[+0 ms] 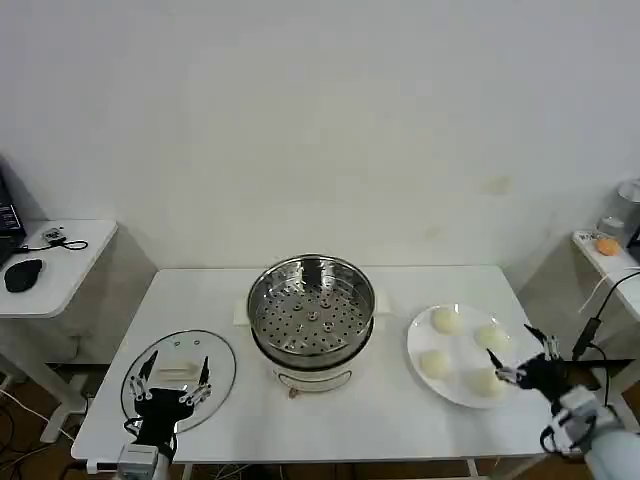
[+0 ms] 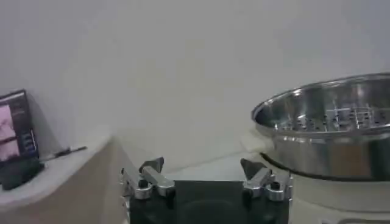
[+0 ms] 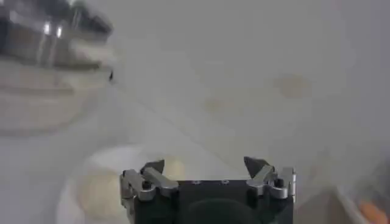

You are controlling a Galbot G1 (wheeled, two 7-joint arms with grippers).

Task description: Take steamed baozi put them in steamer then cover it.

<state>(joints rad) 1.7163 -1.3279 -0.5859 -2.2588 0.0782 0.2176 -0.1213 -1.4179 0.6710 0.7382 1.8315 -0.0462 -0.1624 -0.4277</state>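
Your left pincer (image 1: 172,380) is hovering wide over the cover (image 1: 178,378), which is lying flat on the surface (image 1: 400,420). The empty steamer (image 1: 311,318) is standing to its right. Your right pincer (image 1: 517,357), also spread wide, is reaching in high by the plate (image 1: 462,354), with the steamed baozi (image 1: 464,350) just left of its tips.

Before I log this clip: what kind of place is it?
Likely a lab or test room: a bare white wall, a white table holding the steamer, and a side desk with a mouse.
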